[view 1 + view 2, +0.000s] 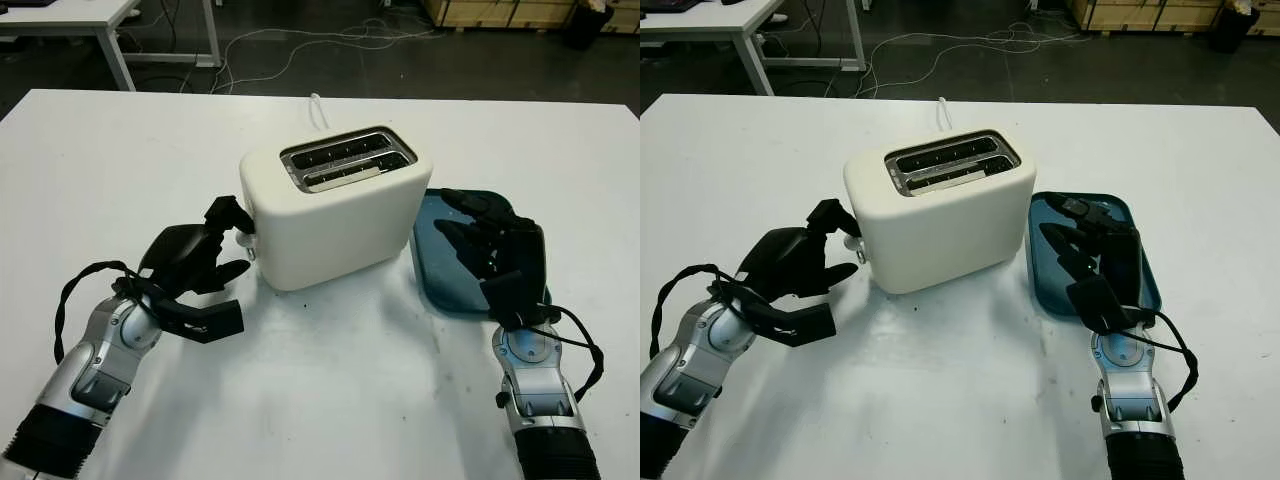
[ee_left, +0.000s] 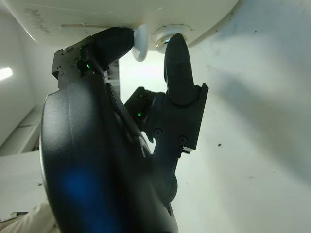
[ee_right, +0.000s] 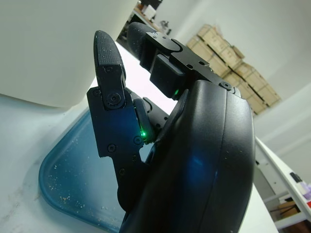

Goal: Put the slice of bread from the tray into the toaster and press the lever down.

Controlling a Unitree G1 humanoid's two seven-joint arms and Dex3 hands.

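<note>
Left hand (image 1: pixel 205 262) presses the toaster (image 1: pixel 335 205) lever (image 2: pixel 141 42) down with one finger; right hand (image 1: pixel 495 245) hovers open above the tray (image 1: pixel 1145 280).

You see the toaster (image 1: pixel 337 205) standing mid-counter (image 1: pixel 330 400), a slice of bread (image 1: pixel 352 172) sunk in its nearer slot. Your left hand (image 1: pixel 215 255) is at the toaster's left end, fingers at the lever (image 1: pixel 247 238). Your right hand (image 1: pixel 490 245) hovers open over the blue tray (image 1: pixel 430 255) just right of the toaster.
</note>
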